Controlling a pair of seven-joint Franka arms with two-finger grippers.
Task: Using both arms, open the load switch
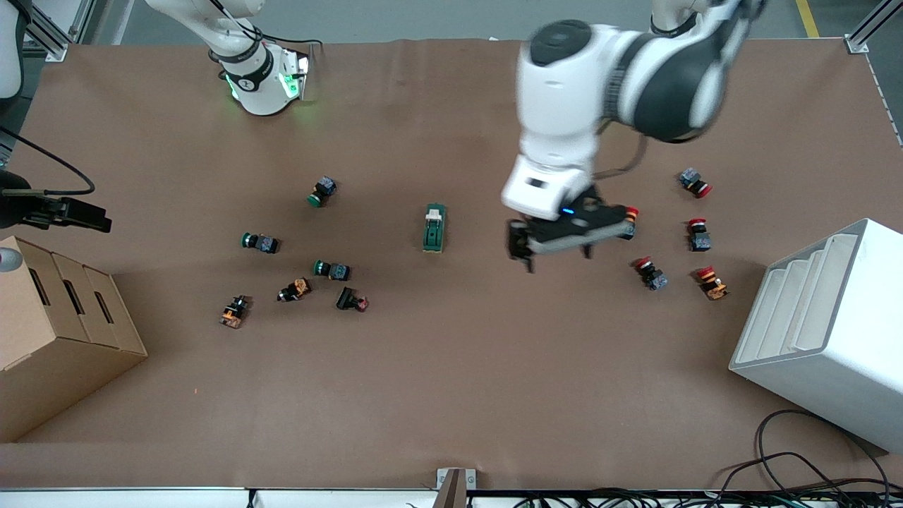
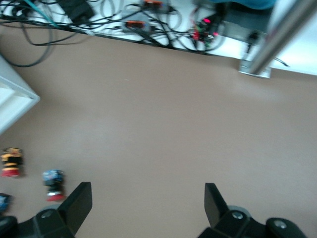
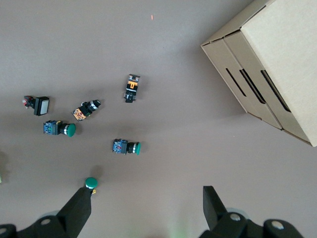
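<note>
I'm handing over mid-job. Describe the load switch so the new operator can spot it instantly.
Look at the middle of the brown table, between the two scatters of push-buttons. The load switch lies there alone, near the left gripper, which hangs open. It is the only long dark-green block with a white lever end; its neighbours are short, round-capped buttons.

Both pincers (image 1: 557, 255) (image 3: 146, 206) open, aloft

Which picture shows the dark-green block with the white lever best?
The front view: the dark-green oblong load switch with its white lever lies whole on the brown table. Neither wrist view shows it clearly.
</note>
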